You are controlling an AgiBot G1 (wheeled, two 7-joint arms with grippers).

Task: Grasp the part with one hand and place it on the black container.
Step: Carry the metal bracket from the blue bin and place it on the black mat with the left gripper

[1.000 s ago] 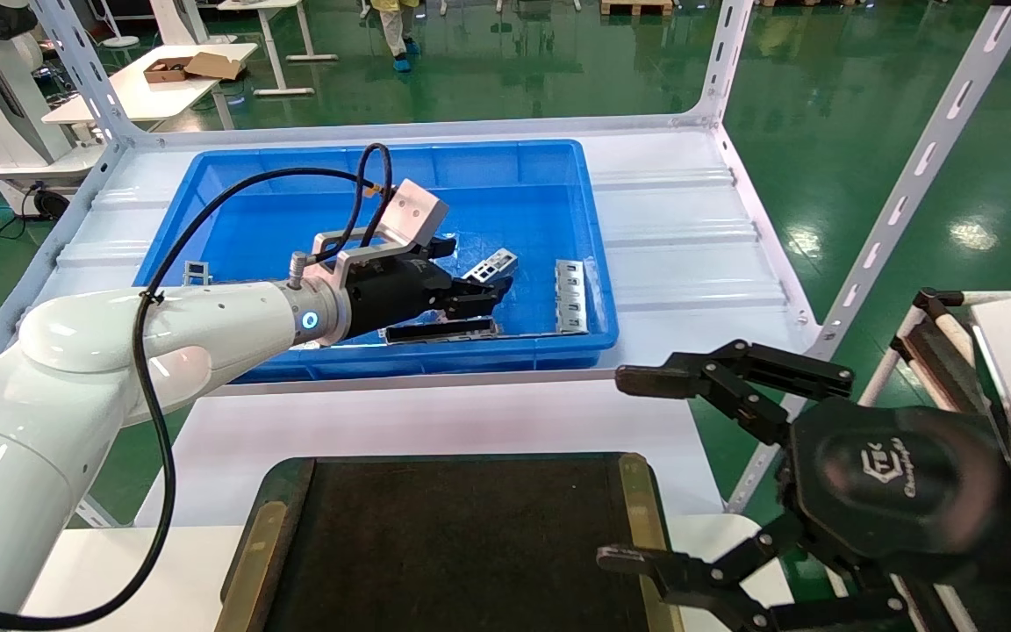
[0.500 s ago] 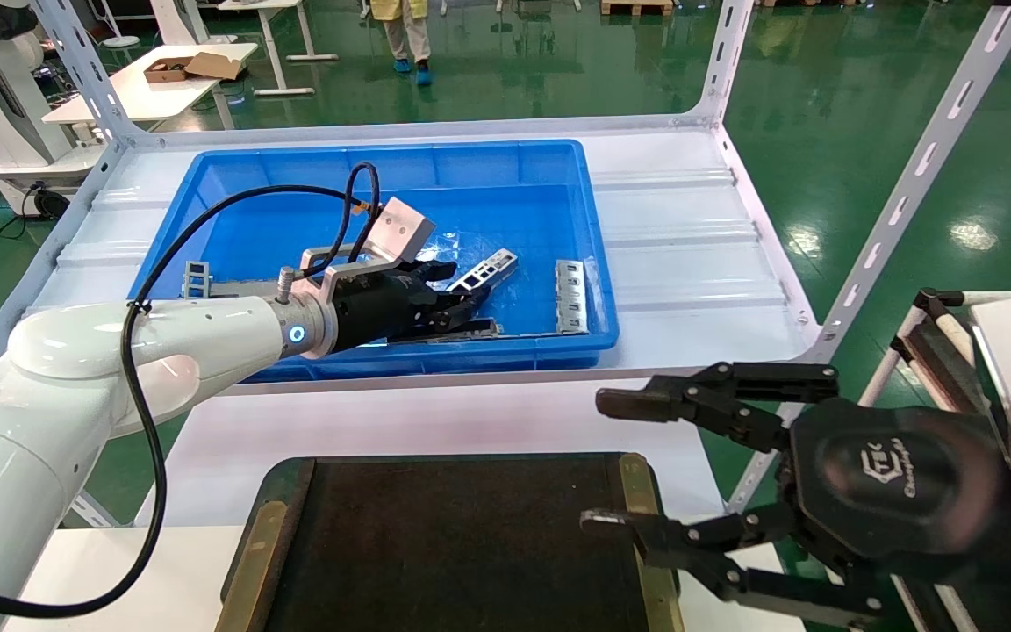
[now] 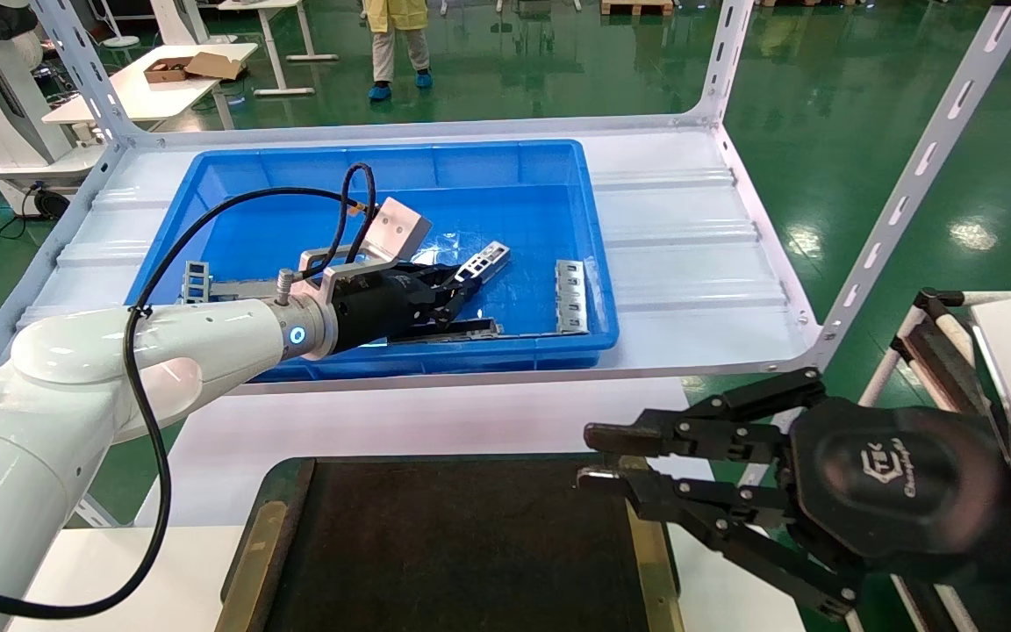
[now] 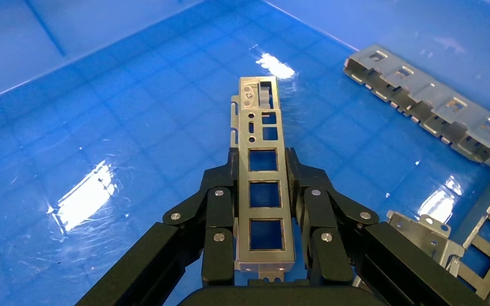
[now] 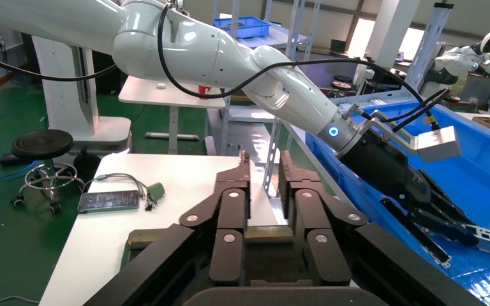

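My left gripper (image 3: 455, 283) is inside the blue bin (image 3: 505, 151), shut on the part (image 3: 482, 261), a silver-grey ladder-like strip with square cutouts. In the left wrist view the part (image 4: 263, 185) lies lengthwise between the jaws of the left gripper (image 4: 263, 156) and juts out past the fingertips, above the bin floor. The black container (image 3: 453, 544), a flat dark tray with dull gold side strips, lies at the near edge. My right gripper (image 3: 593, 456) hovers over the tray's right strip, empty, its jaws drawn in to a narrow gap, as the right wrist view (image 5: 263, 159) shows.
In the bin lie a grey tabbed plate (image 3: 570, 297), a long dark slotted bar (image 3: 444, 331) by the near wall and another ladder piece (image 3: 196, 281) at the left. White shelf uprights (image 3: 909, 184) stand at the right. A white table surface (image 3: 435, 417) lies between bin and tray.
My left gripper drew back slightly, closed on the part and raised its far end. My right gripper's wide-open jaws closed to a narrow gap and stayed over the tray's edge.
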